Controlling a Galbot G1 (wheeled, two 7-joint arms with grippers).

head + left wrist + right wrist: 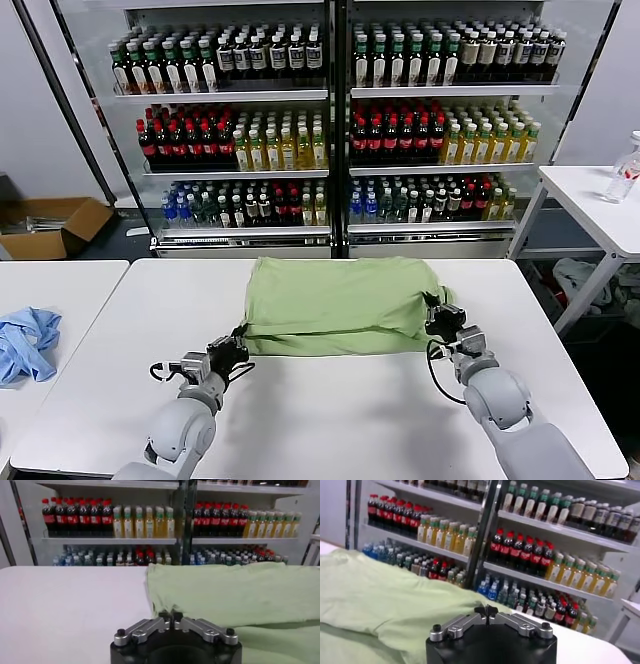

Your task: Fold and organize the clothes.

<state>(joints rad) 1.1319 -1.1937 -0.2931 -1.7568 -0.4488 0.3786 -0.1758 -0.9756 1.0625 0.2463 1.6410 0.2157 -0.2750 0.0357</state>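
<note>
The shirt's collar, buttons and print are hidden in the fold. The left gripper [238, 345] sits at the near left corner of the polo shirt [335, 305], fingertips nearly together in its wrist view, pinching the hem. The right gripper [437, 318] is at the right edge, fingertips likewise almost touching and nipping the cloth. Between and beyond both grippers the shirt lies folded on the white table [340, 420], its long axis running from one gripper to the other. Well off beyond the left gripper, a blue cloth [25, 342] is cut off by the picture edge.
</note>
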